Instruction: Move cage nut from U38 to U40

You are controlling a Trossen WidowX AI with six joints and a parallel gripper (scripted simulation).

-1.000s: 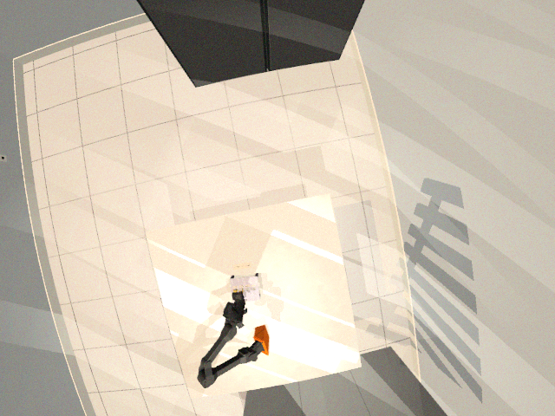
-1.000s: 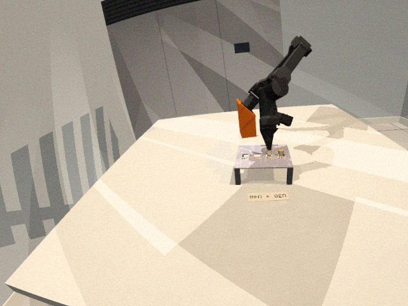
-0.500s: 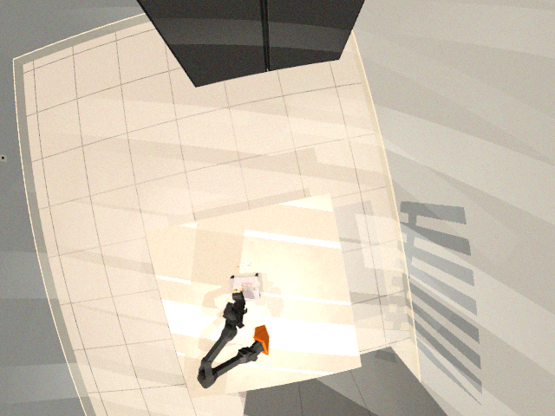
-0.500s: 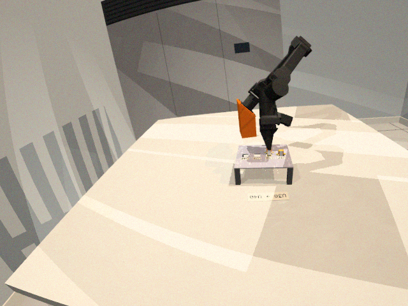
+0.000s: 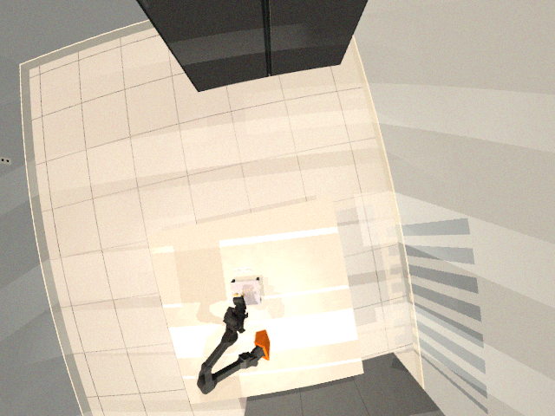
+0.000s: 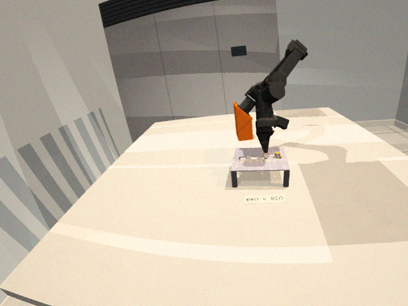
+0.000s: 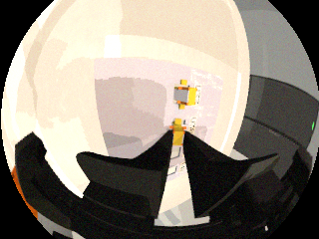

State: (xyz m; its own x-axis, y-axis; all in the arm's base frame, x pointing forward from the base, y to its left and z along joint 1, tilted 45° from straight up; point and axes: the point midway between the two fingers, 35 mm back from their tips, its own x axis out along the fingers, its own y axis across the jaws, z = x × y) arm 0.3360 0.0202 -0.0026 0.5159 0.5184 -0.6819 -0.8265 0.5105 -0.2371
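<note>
Observed colours: my fingers (image 6: 265,146), black; both nuts, yellow with grey and orange parts; rail plate (image 5: 251,299) (image 6: 257,166) (image 7: 132,107), pale lilac; plate legs (image 6: 286,178), black; surface (image 5: 304,269) (image 6: 197,224) (image 7: 65,95), cream with brighter white bands.

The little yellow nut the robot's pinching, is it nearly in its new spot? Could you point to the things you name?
Not yet. The jaws have hold of the nut (image 6: 265,155) (image 7: 177,134), down at the rail plate (image 6: 260,166) (image 7: 130,95). It looks out of neither hole row nor plate yet. Left: moving it to U40, clipping it in, letting go.
</note>
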